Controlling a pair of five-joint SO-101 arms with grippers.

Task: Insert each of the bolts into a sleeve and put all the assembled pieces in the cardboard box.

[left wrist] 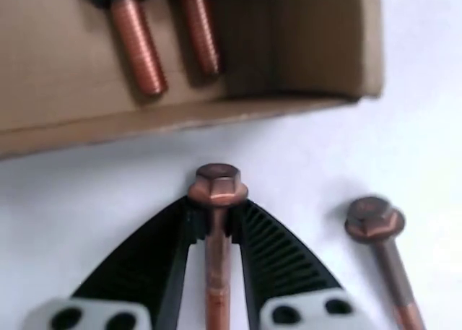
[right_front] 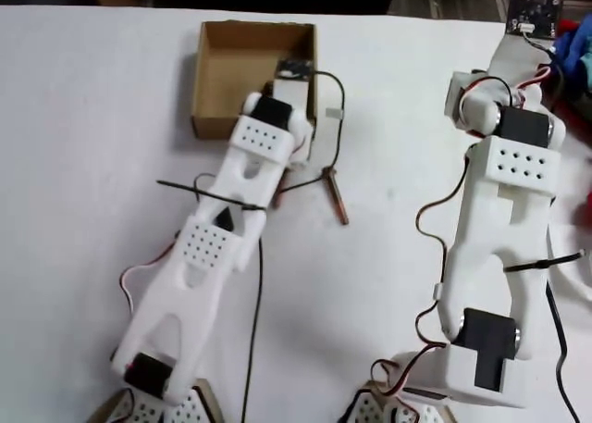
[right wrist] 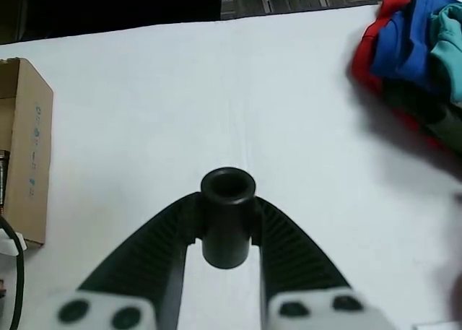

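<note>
Left gripper (left wrist: pixel 217 213) clamps my bolt (left wrist: pixel 217 188), right gripper (right wrist: pixel 227 206) grips the sleeve (right wrist: pixel 227 232); next, I align them for insertion.

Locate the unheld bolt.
In the left wrist view, the loose bolt lies on the table outside the cardboard box, beside the held bolt in the left gripper.

My tabletop (right_front: pixel 92 90) is plain white. The cardboard box (left wrist: pixel 317 41) is flat brown. The bolt (left wrist: pixel 216 189) in my left end effector (left wrist: pixel 216 220) is coppery orange, like the loose bolt (left wrist: pixel 375 222) and the two threaded shanks (left wrist: pixel 137 45) in the box, which have black collars. The end effector fingers (left wrist: pixel 281 258) are black with fine ribbing. The sleeve (right wrist: pixel 227 237) in my right end effector (right wrist: pixel 227 209) is matt black. The cloth (right wrist: pixel 411 63) at the tabletop's right edge is red, blue and teal.
</note>
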